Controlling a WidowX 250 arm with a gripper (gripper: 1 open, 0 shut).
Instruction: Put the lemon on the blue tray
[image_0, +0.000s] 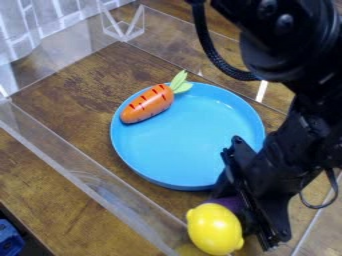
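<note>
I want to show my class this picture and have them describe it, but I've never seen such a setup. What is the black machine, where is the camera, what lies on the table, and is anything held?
The black machine is a robot arm; its grasping end, the gripper, reaches down at the lower right. One camera looks down at an angle on a wooden table edged by clear walls. On it sits a round blue tray with a toy carrot lying on its rim. A yellow lemon sits off the tray, right against the gripper. The jaws are shut, but whether they actually grip the lemon is hidden. Something purple peeks from behind it.

One close, high camera looks down over the wooden table (80, 110)
</note>
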